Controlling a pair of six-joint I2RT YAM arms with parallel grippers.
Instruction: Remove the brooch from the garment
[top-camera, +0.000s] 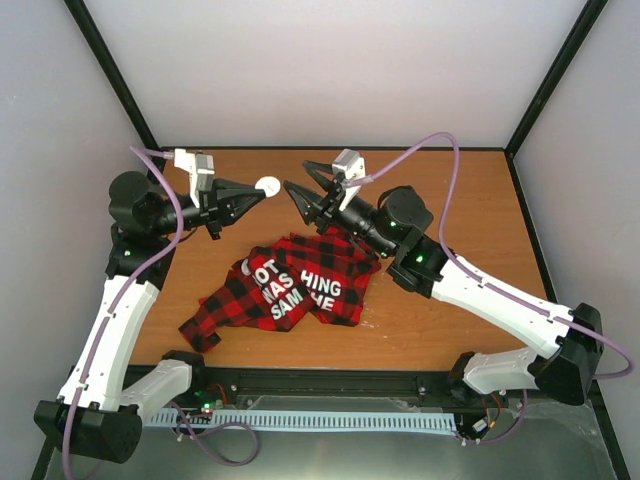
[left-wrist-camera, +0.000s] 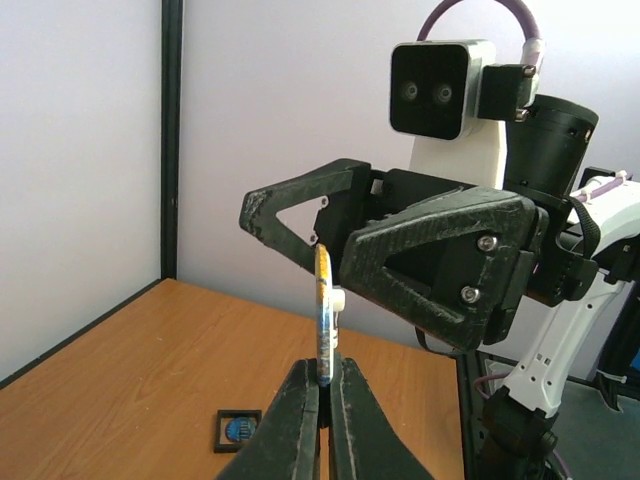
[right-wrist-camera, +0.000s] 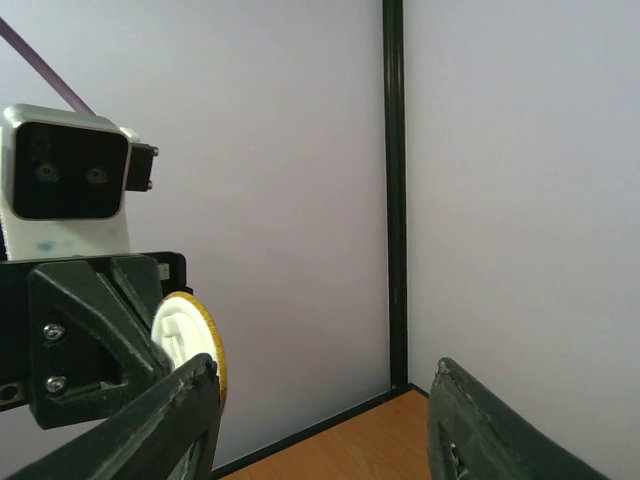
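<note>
Holding the brooch (top-camera: 266, 185) aloft over the far half of the counter (top-camera: 460, 210), the left gripper (top-camera: 259, 194) has its fingers clenched on the disc's rim. We log the brooch as already off the garment (top-camera: 300, 280), which lies crumpled on the counter below, well apart from the disc. The right gripper (top-camera: 296, 174) faces the left one with its fingers spread and nothing between them. We judge the step in hand to be clearing the right gripper away so that the left gripper alone carries the brooch. To do this well, we hold the left clamp firm, since the grip is on a thin edge only. We draw the right gripper straight back so neither finger brushes the disc and twists it loose, then set the brooch on bare wood, away from the cloth. View notes: only the overhead view shows the garment. The left wrist view shows the brooch edge-on, pinched between closed fingers (left-wrist-camera: 290, 430), and a small black square (left-wrist-camera: 238, 430) on the counter that we cannot find from above. The right wrist view shows the disc's white face and yellow rim just beside one of its own fingers (right-wrist-camera: 180, 430); whether they touch we cannot tell.
</note>
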